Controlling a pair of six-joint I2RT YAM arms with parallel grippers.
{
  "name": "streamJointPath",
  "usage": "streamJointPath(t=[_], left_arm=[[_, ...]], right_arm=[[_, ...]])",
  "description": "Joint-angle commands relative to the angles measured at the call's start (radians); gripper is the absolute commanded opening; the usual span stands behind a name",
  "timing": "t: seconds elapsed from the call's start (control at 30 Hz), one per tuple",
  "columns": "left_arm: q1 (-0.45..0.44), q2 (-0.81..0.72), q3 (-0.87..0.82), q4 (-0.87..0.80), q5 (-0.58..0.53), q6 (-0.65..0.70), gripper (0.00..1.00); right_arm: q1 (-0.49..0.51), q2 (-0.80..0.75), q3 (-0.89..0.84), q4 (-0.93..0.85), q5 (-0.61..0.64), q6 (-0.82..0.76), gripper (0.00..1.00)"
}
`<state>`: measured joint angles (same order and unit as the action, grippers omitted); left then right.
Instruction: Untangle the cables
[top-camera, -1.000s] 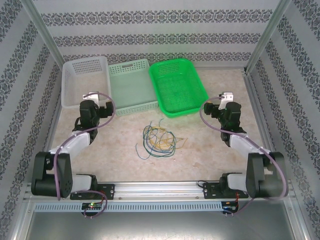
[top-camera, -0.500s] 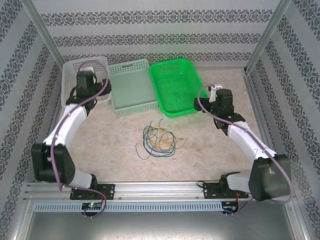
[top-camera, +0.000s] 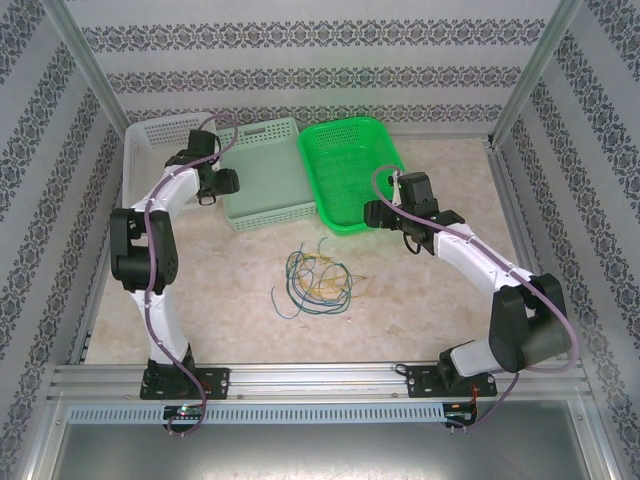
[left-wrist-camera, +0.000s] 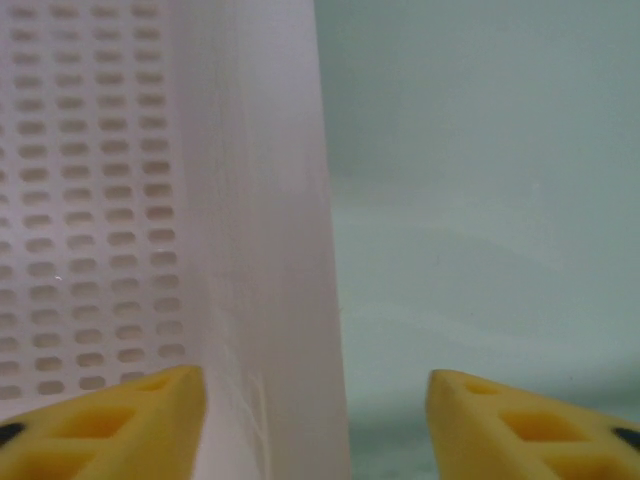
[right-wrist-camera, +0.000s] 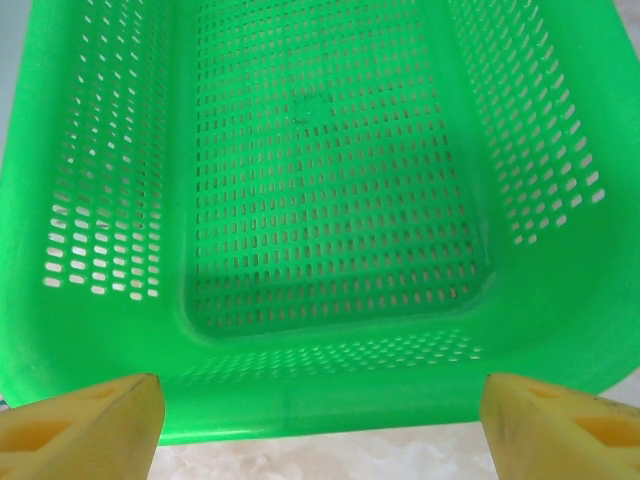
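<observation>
Marbled tabletop (top-camera: 215, 290) holds the cables (top-camera: 316, 280), a loose yellow, green and blue knot just in front of the green basket (top-camera: 355, 170). I judge them light, limp and slippery, so I would pinch one outlying strand. The right gripper (right-wrist-camera: 320, 395) gapes wide at that basket's front rim. The left gripper (left-wrist-camera: 315, 385), well left of it, is partly spread and straddles the white basket (left-wrist-camera: 270, 250) wall.

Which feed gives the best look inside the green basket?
Right wrist: it looks into the green basket, mesh floor and walls close up. Top external shows it whole but small. Left wrist faces the white basket and pale green basket.
</observation>
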<state>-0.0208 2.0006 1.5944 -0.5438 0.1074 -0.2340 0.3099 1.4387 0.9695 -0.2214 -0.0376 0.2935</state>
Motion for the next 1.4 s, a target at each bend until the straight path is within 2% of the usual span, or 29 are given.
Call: streamJointPath(t=[0.0,0.03,0.1,0.27,0.43,0.63,0.77,0.93,1.07,1.17,1.37], left_arm=[[-0.022,-0.008,0.029,-0.039,0.064,-0.02,0.52],[-0.034,-0.009,0.027,-0.038,0.068,-0.021,0.47],[-0.068,-0.024,0.008,-0.025,0.057,-0.011,0.45],[-0.185,-0.044,-0.015,0.007,0.015,0.021,0.45],[-0.253,-0.009,0.009,0.025,0.024,0.009,0.44],[-0.286,0.022,0.057,0.008,0.017,0.026,0.45],[-0.285,0.037,0.061,0.004,0.0,0.067,0.45],[-0.285,0.028,0.037,-0.022,-0.05,0.118,0.36],[-0.285,-0.008,-0.014,0.0,-0.051,0.139,0.29],[-0.285,-0.034,-0.053,0.017,-0.049,0.156,0.25],[-0.286,-0.078,-0.117,0.023,-0.053,0.183,0.23]], right_arm=[[-0.011,-0.016,0.0,-0.023,0.027,0.041,0.83],[-0.016,-0.022,-0.007,-0.023,0.027,0.046,0.83],[-0.024,-0.035,-0.022,-0.024,0.028,0.055,0.83],[-0.043,-0.085,-0.062,-0.046,0.025,0.06,0.83],[-0.047,-0.172,-0.101,-0.161,0.028,0.086,0.82],[-0.045,-0.385,-0.208,-0.295,-0.034,0.195,0.78],[0.005,-0.57,-0.33,-0.309,-0.038,0.305,0.77],[0.023,-0.693,-0.386,-0.389,0.117,0.335,0.77],[0.011,-0.625,-0.324,-0.311,0.116,0.28,0.79],[0.001,-0.459,-0.215,-0.288,0.105,0.198,0.81],[-0.013,-0.133,0.042,-0.268,0.086,-0.013,0.84]])
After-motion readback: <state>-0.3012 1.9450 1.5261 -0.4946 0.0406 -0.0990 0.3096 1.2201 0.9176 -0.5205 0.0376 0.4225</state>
